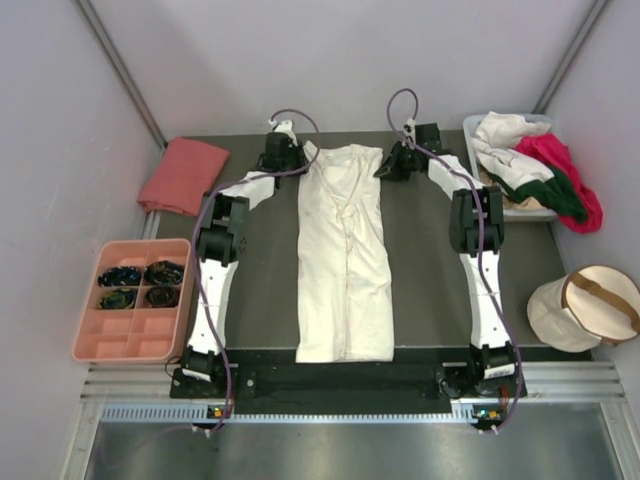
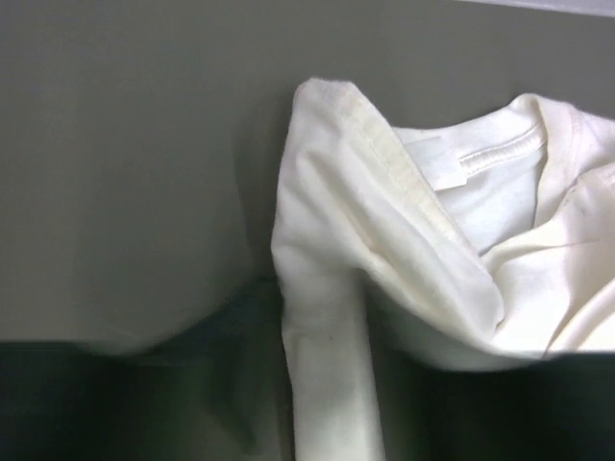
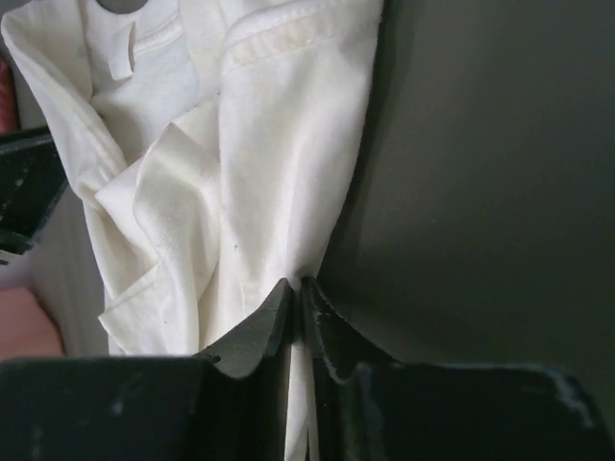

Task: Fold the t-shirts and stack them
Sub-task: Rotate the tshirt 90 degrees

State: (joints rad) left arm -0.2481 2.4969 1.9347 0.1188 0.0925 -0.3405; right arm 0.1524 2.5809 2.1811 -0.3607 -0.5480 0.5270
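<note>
Right end effector [image 3: 296, 290] pinches cream t-shirt [image 3: 259, 144] edge, unseen from overhead.

Overhead camera looks down; both close wrist cameras share the shirt [image 1: 343, 255].

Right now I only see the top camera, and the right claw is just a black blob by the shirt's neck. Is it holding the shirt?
Observer: Yes. The right wrist view shows the right gripper with its jaws pinched nearly together on the edge of the cream-white t-shirt.
Operator: What about the other claw?
Observer: In the left wrist view a folded strip of the shirt runs down toward the left gripper, but its fingers are a dark blur, so I cannot tell if it is closed.
Operator: Does the shirt have a tag?
Observer: Yes, a small white tag sits inside the neckline.
</note>
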